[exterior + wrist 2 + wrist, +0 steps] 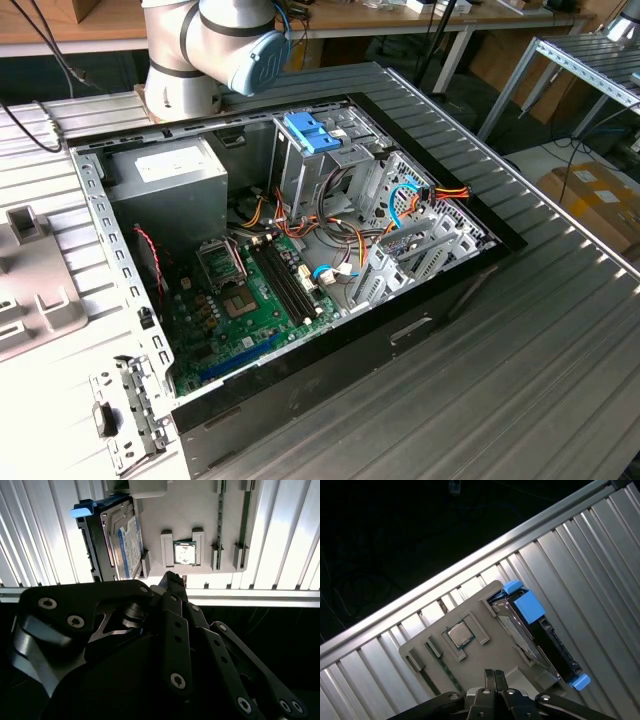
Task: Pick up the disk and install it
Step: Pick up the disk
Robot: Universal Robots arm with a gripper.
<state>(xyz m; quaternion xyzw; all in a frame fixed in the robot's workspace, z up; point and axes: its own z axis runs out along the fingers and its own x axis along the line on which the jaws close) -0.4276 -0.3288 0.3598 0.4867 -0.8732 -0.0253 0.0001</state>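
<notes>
The disk (555,650) stands on its edge in a slot of a grey holder tray (492,647). It is a grey drive in a black carrier with blue tabs (529,605) at the ends. The second wrist view shows the same disk (117,540) at one side of the tray (190,510). In both wrist views my gripper (494,672) (173,576) hangs over the tray's near edge, apart from the disk. Its black fingertips are shut together with nothing between them.
A processor chip (460,634) lies in a pocket of the tray next to the disk. In the exterior view, an open computer case (150,330) lies on the ribbed metal table, with a drive cage and blue latch (310,132). The arm's base (190,60) stands behind it.
</notes>
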